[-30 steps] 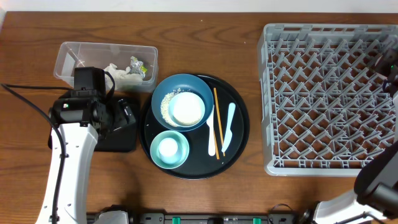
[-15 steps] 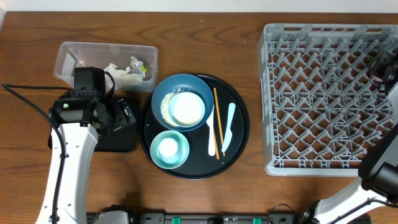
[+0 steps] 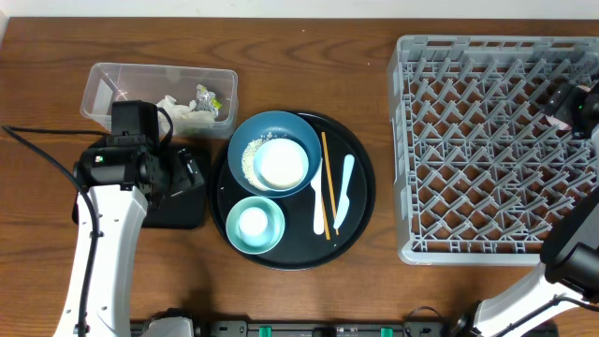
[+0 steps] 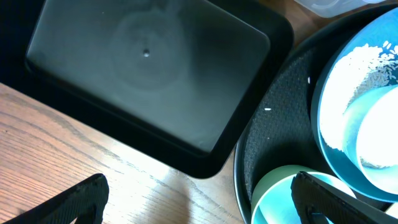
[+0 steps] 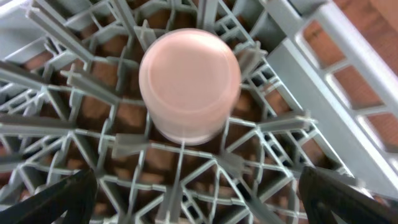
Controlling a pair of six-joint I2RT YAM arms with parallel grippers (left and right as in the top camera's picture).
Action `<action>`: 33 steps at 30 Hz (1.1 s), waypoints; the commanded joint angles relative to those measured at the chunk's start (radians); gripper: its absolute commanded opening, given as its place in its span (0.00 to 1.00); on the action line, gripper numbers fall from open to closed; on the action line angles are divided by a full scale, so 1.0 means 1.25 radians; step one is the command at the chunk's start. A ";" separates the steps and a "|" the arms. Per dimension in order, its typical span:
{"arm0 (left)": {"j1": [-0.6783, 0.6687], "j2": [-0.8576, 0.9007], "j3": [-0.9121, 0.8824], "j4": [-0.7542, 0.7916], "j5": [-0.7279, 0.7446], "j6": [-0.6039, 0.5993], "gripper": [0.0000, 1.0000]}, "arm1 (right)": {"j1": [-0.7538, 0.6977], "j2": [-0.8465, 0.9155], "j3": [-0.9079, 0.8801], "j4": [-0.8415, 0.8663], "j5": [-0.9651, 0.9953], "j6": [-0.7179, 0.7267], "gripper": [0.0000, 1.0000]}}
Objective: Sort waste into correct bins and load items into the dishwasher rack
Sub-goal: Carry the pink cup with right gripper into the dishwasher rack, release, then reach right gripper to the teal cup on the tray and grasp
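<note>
Hovering over the dishwasher rack (image 3: pixel 468 187), the right gripper (image 5: pixel 199 205) holds its jaws wide apart above a pale pink cup (image 5: pixel 189 84), upturned among pegs near the rack's right edge. A clean exit calls for a straight lift, so neither finger clips cup or pegs. Jaws likewise apart, the left gripper (image 4: pixel 205 202) hangs over the shallow black tray (image 4: pixel 143 68).

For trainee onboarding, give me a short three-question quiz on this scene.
1. True or false: the pale pink cup stands upside down in the light-grey plastic lattice rack.
2. The crumpled white paper napkin lies in: A clear rectangular plastic tub; B shallow black rectangular tray; C round black tray.
3. Which bowl holds the loose white rice grains?
Key: 1 true; 2 A; 3 big dark-blue bowl.
</note>
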 commanded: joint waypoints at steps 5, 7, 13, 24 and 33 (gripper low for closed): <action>0.001 0.003 0.000 -0.004 -0.004 -0.004 0.95 | 0.017 -0.032 0.146 -0.162 -0.064 -0.010 0.99; 0.001 0.003 0.000 -0.004 -0.004 -0.004 0.95 | 0.041 -0.057 0.168 -0.213 -0.123 -0.049 0.99; 0.001 0.003 0.000 -0.004 -0.004 -0.004 0.95 | 0.170 -0.139 0.173 -0.362 -0.206 -0.132 0.99; 0.001 0.003 0.000 -0.004 -0.004 -0.004 0.96 | 0.544 -0.161 0.172 -0.518 -0.313 -0.163 0.99; 0.002 0.004 0.000 -0.004 -0.014 -0.005 0.96 | 0.860 -0.158 0.158 -0.510 -0.314 -0.155 0.99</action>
